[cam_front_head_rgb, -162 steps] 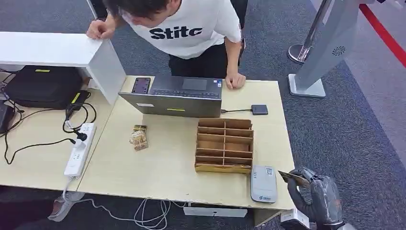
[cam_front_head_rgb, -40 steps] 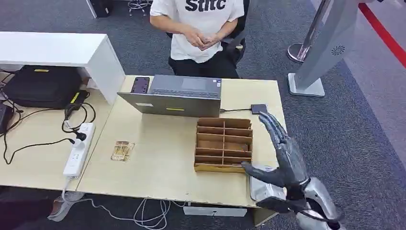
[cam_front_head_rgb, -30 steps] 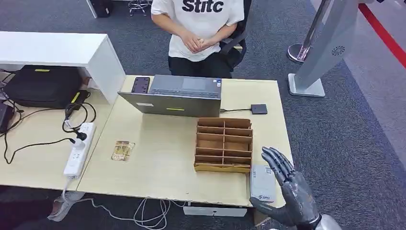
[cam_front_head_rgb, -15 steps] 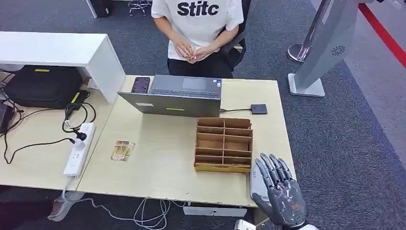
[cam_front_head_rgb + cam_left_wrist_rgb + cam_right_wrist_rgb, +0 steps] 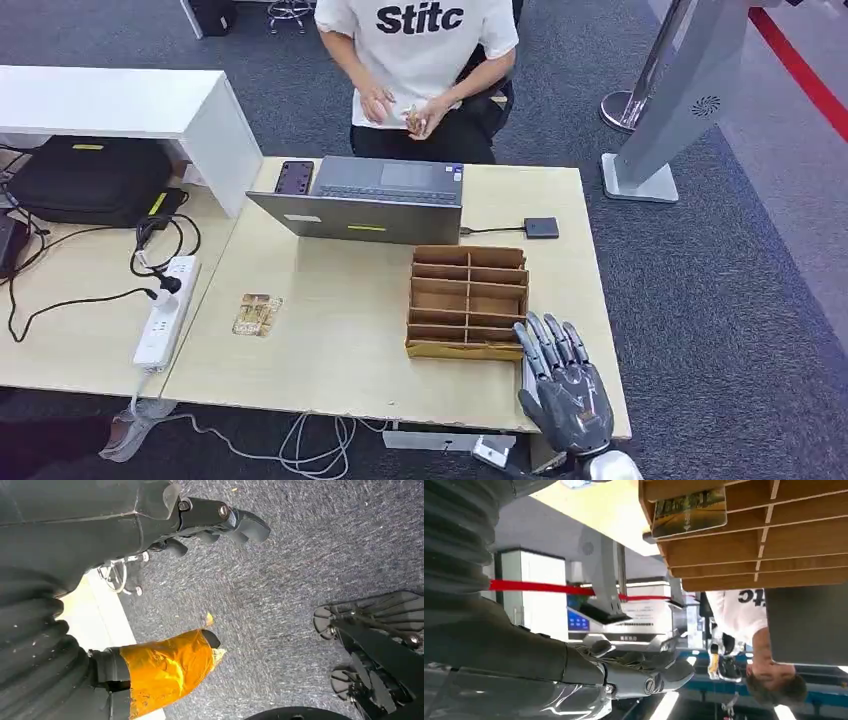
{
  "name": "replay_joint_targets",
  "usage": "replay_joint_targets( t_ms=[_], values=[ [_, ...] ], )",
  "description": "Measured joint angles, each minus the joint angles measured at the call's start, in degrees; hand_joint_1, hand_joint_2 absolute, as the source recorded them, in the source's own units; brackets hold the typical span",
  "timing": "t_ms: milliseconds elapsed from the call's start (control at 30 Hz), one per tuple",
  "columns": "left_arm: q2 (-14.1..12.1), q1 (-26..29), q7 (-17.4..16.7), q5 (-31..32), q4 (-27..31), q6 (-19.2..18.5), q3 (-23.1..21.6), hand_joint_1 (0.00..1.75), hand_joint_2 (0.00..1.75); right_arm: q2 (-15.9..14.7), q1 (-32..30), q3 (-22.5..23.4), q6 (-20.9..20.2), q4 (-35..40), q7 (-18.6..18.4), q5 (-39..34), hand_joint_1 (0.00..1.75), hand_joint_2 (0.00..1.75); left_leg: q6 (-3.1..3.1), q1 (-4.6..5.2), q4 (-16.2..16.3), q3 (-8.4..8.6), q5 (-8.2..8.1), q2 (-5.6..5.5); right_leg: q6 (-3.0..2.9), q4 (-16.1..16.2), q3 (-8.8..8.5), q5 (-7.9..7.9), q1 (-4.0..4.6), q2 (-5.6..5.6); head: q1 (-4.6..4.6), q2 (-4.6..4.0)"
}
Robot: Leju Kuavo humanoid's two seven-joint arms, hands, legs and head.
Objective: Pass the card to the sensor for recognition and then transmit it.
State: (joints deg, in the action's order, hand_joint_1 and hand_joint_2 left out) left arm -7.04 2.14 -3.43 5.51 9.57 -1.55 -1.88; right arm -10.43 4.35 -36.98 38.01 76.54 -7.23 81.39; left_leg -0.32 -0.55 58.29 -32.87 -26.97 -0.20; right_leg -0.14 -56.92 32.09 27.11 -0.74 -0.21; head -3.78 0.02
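1. Hovering with fingers spread and nothing held, the right hand (image 5: pixel 564 385) covers the sensor at the worktop (image 5: pixel 340 330) edge beside the cardboard organizer (image 5: pixel 468 302); one card (image 5: pixel 256 314) lies well apart, and another seems to be in the person's hands (image 5: pixel 405 105)
2. Left wrist view: the left hand (image 5: pixel 165 535) hangs above carpet; it holds nothing
3. Right wrist view alone reveals a card (image 5: pixel 689 506) standing in an organizer slot, which a careless reach could knock over
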Motion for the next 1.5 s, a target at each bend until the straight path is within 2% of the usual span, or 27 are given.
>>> replay_joint_targets(
  t_ms=[233, 467, 1300, 1333, 1367, 1400, 1433, 1500],
  values=[
    [-0.2, -0.3, 0.0, 0.5, 0.0, -0.5, 0.0, 0.00, 1.75, 1.6, 3.4, -1.0, -1.2, -4.8, 1.5, -5.6, 0.00, 1.75, -0.03, -0.01, 0.0, 0.00, 0.02, 0.00, -0.01, 0.0, 0.01, 0.00, 0.00, 0.00, 0.00, 0.00],
    [-0.5, -0.4, 0.0, 0.7, 0.0, -1.1, 0.0, 0.00, 1.75, 3.0, 6.4, -1.3, -1.3, -9.3, 2.0, -8.2, 0.00, 1.75, -0.06, -0.01, 0.0, 0.00, 0.05, 0.00, -0.01, 0.0, 0.00, -0.01, 0.00, -0.01, 0.02, 0.00],
    [-0.6, -0.4, 0.5, 0.5, 0.0, -1.6, 0.0, 0.00, 1.75, 5.3, 9.7, -2.6, -1.3, -14.1, 2.6, -8.1, 0.00, 1.75, -0.06, -0.01, 0.0, 0.00, 0.05, 0.00, -0.01, 0.0, 0.01, -0.01, 0.00, -0.01, 0.02, 0.00],
    [-0.6, -0.4, 0.5, 0.5, 0.0, -1.7, 0.0, 0.00, 1.75, 5.3, 9.8, -2.7, -1.3, -14.2, 2.6, -8.0, 0.42, 1.75, -0.06, -0.01, 0.0, 0.00, 0.05, 0.00, -0.01, 0.0, 0.01, -0.01, 0.00, -0.01, 0.02, 0.00],
    [-0.7, -0.4, 0.5, 0.5, 0.0, -1.7, 0.0, 0.00, 1.75, 5.4, 9.9, -2.7, -1.3, -14.2, 2.6, -8.0, 0.42, 1.75, -0.06, -0.01, 0.0, 0.00, 0.05, -0.01, -0.01, 0.0, 0.01, -0.01, 0.00, -0.01, 0.02, -0.02],
    [-0.7, -0.4, 0.5, 0.5, 0.0, -1.7, 0.0, 0.00, 1.75, 5.5, 10.0, -2.8, -1.3, -14.3, 2.6, -8.0, 0.91, 1.75, -0.06, -0.01, 0.0, 0.00, 0.05, -0.01, -0.01, 0.0, 0.01, -0.01, 0.00, 0.00, 0.00, 0.00],
    [-0.7, -0.4, 0.5, 0.5, 0.0, -1.7, 0.0, 0.00, 1.75, 5.6, 10.1, -2.8, -1.3, -14.4, 2.6, -8.0, 1.29, 1.75, -0.06, -0.01, 0.0, 0.00, 0.05, -0.01, -0.01, 0.0, 0.01, -0.01, 0.00, 0.00, 0.02, 0.00],
    [-0.8, -0.4, 0.5, 0.5, 0.0, -1.7, 0.0, 0.00, 1.75, 5.7, 10.3, -2.8, -1.3, -14.7, 2.6, -7.9, 1.34, 1.75, -0.06, -0.01, 0.0, 0.00, 0.05, -0.01, -0.01, 0.0, 0.01, -0.01, 0.00, -0.01, 0.00, 0.00]
  ],
)
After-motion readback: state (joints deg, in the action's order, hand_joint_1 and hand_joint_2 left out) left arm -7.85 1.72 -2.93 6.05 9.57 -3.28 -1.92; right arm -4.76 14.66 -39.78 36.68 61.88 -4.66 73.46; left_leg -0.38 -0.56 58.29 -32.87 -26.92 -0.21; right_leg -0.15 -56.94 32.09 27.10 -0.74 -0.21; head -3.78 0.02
